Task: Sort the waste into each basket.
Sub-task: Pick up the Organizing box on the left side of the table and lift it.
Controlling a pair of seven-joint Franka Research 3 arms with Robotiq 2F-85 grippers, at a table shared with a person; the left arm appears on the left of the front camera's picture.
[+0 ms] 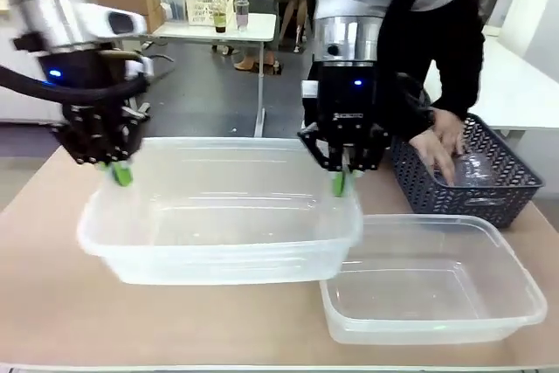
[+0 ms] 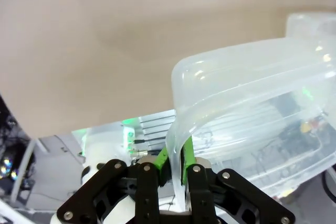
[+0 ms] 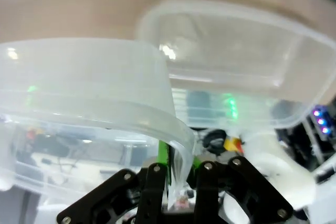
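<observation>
Both arms hold one clear tub [image 1: 218, 246] by its rim. The left jaws are pinched shut on the left rim, and the right jaws are pinched shut on the right rim. The tub looks lifted off the worktop [image 1: 52, 303], with its corner over the other tub [image 1: 419, 325]. Both tubs look empty — no waste is sorted yet. A person's hand [image 1: 437, 141] is in the dark basket [image 1: 493, 194]. Next, I think both arms should lower the tub together — flat, beside the other one — then let go.

Colourless tub [image 1: 218, 255], blue-grey lattice basket [image 1: 463, 203]
</observation>
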